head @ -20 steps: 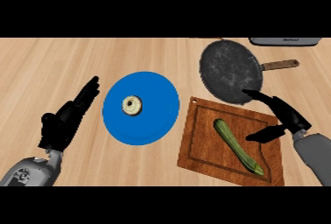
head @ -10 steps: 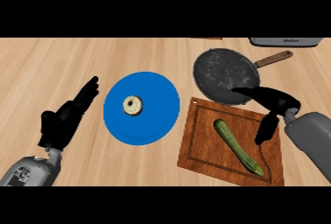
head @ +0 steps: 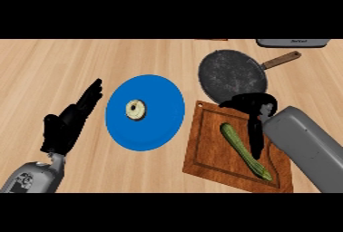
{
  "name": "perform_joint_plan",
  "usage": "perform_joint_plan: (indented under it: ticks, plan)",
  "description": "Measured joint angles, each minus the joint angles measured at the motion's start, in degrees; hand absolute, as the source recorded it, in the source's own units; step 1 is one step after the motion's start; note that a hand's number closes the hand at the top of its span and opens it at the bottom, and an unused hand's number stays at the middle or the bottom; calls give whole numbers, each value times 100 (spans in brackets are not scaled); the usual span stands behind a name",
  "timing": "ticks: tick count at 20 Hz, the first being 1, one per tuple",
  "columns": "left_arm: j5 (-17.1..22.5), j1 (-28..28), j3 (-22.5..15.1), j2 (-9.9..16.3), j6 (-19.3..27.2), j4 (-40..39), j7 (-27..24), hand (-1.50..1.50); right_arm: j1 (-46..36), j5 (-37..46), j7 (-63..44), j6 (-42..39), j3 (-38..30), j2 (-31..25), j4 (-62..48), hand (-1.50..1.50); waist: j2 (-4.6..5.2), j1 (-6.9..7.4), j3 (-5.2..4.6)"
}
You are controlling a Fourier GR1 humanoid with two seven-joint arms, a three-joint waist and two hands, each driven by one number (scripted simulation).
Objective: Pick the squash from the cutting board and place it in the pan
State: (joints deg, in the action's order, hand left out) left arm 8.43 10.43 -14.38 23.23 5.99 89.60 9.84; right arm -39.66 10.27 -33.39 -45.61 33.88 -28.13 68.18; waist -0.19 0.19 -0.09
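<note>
right robot hand (head: 253, 113): over the upper right part of the cutting board (head: 208, 156), fingers hanging down and spread, holding nothing; fingertips just beside the squash (head: 245, 151), on its right flank. contact cannot be told.
squash: long, green, lying flat on the board, slanting from upper left to lower right. not lifted.
step in hand, judged: closing on the squash. best taken near its middle, fingers on one long side and thumb on the other, so it lifts level and does not swing at the ends.
cutting board: wooden, tilted on the surface (head: 134, 54), upper corner close to the pan (head: 231, 74).
pan: dark, round, nothing in it, handle pointing to the upper right; just beyond the board, so the carry is short.
blue plate (head: 144, 113): left of the board, with a small pale ring-shaped item (head: 136, 109) on it.
left robot hand (head: 67, 124): open, resting at the view's left.
</note>
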Motion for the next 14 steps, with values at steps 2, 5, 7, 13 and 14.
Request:
perform_joint_plan:
  ticks: [2,5,7,13,14]
  plan:
    - [24,-55,131,34,-107,-7,-41,0,98,-36,-337,-122,-73,65,233,-150,0,-13,2]
    - [-98,-85,125,-82,-78,112,65,0,228,24,-739,-220,-141,144,514,-150,1,-22,4]
    - [-149,-16,174,-159,-122,30,78,0,388,99,-964,-213,-161,239,729,-150,4,-31,5]
    - [-227,-157,348,-231,-372,-17,-59,0,618,603,-939,-342,-204,247,782,-150,15,-8,8]
    - [-236,-155,394,-248,-405,-19,-41,0,717,686,-984,-339,-208,291,864,-150,15,-12,8]
